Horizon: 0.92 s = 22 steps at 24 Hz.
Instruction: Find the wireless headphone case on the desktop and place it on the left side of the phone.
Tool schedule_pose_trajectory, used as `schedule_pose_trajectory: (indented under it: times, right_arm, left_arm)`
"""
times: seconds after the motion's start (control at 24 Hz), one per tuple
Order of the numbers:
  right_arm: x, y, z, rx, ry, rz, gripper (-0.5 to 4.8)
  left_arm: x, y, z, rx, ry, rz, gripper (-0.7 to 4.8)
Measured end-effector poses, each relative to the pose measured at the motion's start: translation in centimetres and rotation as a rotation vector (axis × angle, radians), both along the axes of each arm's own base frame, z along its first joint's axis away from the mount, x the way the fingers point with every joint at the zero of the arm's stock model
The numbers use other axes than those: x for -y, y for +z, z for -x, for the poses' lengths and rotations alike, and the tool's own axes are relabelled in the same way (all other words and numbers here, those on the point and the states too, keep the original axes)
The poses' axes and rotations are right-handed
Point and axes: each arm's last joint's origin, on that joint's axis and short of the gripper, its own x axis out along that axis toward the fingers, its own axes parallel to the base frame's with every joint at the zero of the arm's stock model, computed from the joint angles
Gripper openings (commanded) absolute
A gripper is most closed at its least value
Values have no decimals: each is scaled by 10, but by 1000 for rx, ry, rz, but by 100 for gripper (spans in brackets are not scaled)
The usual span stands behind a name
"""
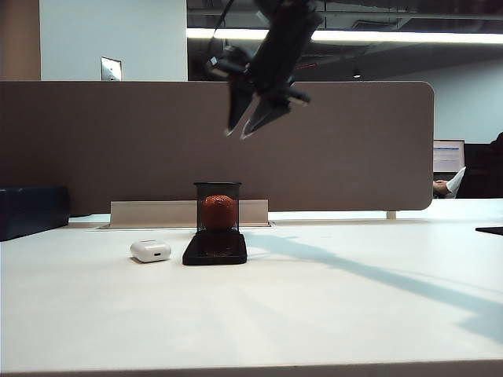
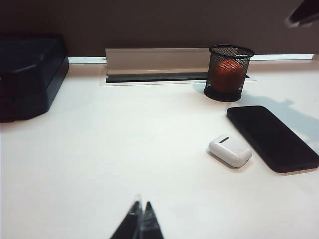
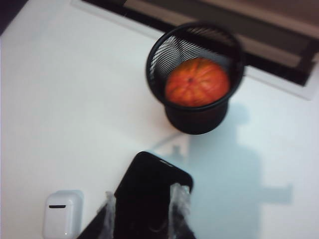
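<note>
Hanging high above the bench [image 1: 330, 314], the right tool [image 1: 247, 128] sits at about twelve o'clock over the mesh cup [image 1: 217, 206] in the exterior view, its two fingers parted by a modest gap with nothing between them. The wireless headphone case [image 1: 150, 250] lies flat on the bench at roughly nine o'clock from the phone [image 1: 214, 247], just beside it but apart, so by my reading the placement looks already done and the remaining risk is disturbing it. From the right wrist view the tool's fingers [image 3: 108, 214] frame the phone's near end, with the case off to one side of them and the orange ball [image 3: 197, 82] in its cup beyond. If that arm dropped straight down it could strike the glossy phone and skid it into the case, or clip the light cup and tip it. The case is smooth and rounded, so even a glancing touch would likely send it sliding out of position. The left tool [image 2: 139, 222] rests low at six o'clock in its own view, tips pressed together and empty, well apart from case and phone; it seems no threat unless it sweeps forward.
</note>
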Motion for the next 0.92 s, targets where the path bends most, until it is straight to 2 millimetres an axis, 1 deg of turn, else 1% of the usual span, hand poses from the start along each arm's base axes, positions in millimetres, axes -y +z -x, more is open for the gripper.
schedule_pose_trajectory:
  times: [0.04, 0.08, 0.13, 0.17, 0.21, 0.25, 0.29, 0.33, 0.38, 0.42, 0.46, 0.5, 0.54, 0.63, 0.83, 0.88, 0.92]
  right_arm:
    - [11, 9, 0, 12, -19, -5, 47]
    - [16, 14, 1, 17, -26, -7, 2]
    - [29, 25, 1, 37, -37, -1, -3]
    - [37, 30, 2, 45, -45, 3, -2]
    - [50, 40, 4, 68, -70, 21, -2]
    - [57, 45, 5, 78, -79, 28, -2]
    - [69, 54, 7, 94, -94, 36, -2]
    - [74, 57, 8, 100, -105, 41, -2]
    - [88, 65, 10, 107, -137, 53, -2]
    - [96, 69, 11, 111, -150, 55, -3]
    - [108, 76, 13, 119, -177, 57, -3]
    - [117, 80, 14, 122, -195, 57, -3]
    - [132, 88, 18, 129, -224, 60, -3]
    - [154, 103, 28, 150, -267, 73, -3]
    - [194, 134, 54, 200, -343, 88, -3]
    - [207, 142, 61, 213, -376, 89, -3]
    - [213, 146, 66, 221, -392, 89, -3]
  left_arm:
    - [0, 0, 0, 0, 0, 0, -5]
    - [0, 0, 0, 0, 0, 0, -5]
    - [0, 0, 0, 0, 0, 0, -5]
    - [0, 0, 0, 0, 0, 0, -5]
    - [0, 0, 0, 0, 0, 0, -5]
    - [0, 0, 0, 0, 0, 0, -5]
    - [0, 0, 0, 0, 0, 0, -5]
    - [0, 0, 0, 0, 0, 0, -5]
    - [0, 0, 0, 0, 0, 0, -5]
    - [0, 0, 0, 0, 0, 0, -5]
    - [0, 0, 0, 0, 0, 0, -5]
    - [0, 0, 0, 0, 0, 0, -5]
    - [0, 0, 0, 0, 0, 0, -5]
    - [0, 0, 0, 0, 0, 0, -5]
    - [0, 0, 0, 0, 0, 0, -5]
    - [0, 0, 0, 0, 0, 0, -5]
    - [0, 0, 0, 0, 0, 0, -5]
